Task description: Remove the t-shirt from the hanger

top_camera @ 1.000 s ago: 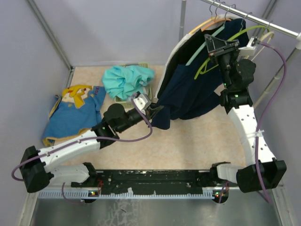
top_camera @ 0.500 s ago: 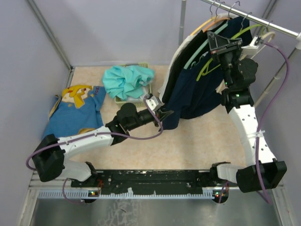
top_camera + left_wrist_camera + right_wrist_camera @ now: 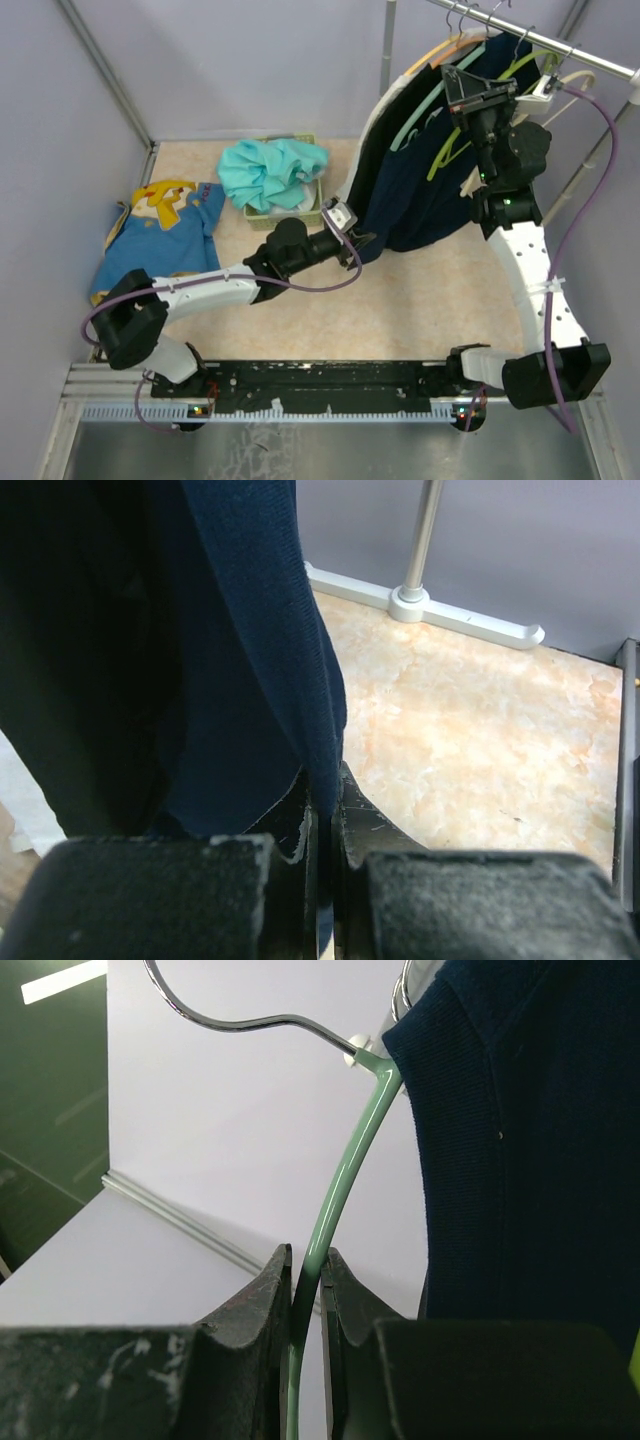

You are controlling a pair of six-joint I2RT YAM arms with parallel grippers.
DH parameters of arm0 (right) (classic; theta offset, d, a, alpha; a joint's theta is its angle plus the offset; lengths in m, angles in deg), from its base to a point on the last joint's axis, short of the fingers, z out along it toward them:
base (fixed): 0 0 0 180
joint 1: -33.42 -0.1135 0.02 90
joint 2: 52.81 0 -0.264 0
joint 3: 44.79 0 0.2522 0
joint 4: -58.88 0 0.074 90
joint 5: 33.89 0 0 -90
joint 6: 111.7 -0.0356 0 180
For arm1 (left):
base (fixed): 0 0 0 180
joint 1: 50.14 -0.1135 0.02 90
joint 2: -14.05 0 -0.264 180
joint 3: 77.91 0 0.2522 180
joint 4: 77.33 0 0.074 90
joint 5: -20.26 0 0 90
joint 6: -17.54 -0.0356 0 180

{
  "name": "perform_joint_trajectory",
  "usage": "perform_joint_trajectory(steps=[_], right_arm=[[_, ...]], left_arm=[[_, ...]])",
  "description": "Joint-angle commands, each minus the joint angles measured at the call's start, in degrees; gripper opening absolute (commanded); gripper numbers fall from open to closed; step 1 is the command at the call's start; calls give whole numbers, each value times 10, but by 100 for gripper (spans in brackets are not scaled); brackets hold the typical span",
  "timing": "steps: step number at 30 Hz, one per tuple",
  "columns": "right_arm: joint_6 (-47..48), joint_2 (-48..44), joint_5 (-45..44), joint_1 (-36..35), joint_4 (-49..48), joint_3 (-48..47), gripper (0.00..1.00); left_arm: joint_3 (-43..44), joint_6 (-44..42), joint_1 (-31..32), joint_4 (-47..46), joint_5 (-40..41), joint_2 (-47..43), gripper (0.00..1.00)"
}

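A navy t-shirt (image 3: 410, 190) hangs on a mint-green hanger (image 3: 432, 97) from the metal rail (image 3: 560, 48) at the back right. My left gripper (image 3: 358, 238) is shut on the shirt's lower hem (image 3: 322, 750), which runs down between the jaws. My right gripper (image 3: 470, 88) is shut on the green hanger's arm (image 3: 335, 1210), just below its metal hook (image 3: 250, 1022). The shirt's shoulder (image 3: 530, 1130) hangs right of the jaws. A lime-green hanger (image 3: 455, 140) sits beside it on the rail.
A yellow-green basket (image 3: 290, 205) holds a crumpled teal garment (image 3: 272, 168) at the back centre. A blue shirt with a yellow cartoon print (image 3: 160, 235) lies at the left. White and tan hangers (image 3: 400, 80) crowd the rail. A rack post base (image 3: 412, 602) stands behind.
My left arm has stretched right and down, carrying the navy hem toward the rack. The shirt hangs more bunched under the hanger. My right gripper has stayed on the green hanger.
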State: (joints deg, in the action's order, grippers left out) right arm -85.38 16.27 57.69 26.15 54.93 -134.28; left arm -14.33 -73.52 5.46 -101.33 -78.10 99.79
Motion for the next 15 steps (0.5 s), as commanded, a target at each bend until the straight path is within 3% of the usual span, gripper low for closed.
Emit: perform_joint_trajectory(steps=[1,15], right_arm=[[5,-18,-10,10,-105,-64,0],[-3,-28,-4,11,-95,-72,0]], left_arm=[[6,14,4,-4,9,22,0],[43,24,-11,-15,48,94,0]])
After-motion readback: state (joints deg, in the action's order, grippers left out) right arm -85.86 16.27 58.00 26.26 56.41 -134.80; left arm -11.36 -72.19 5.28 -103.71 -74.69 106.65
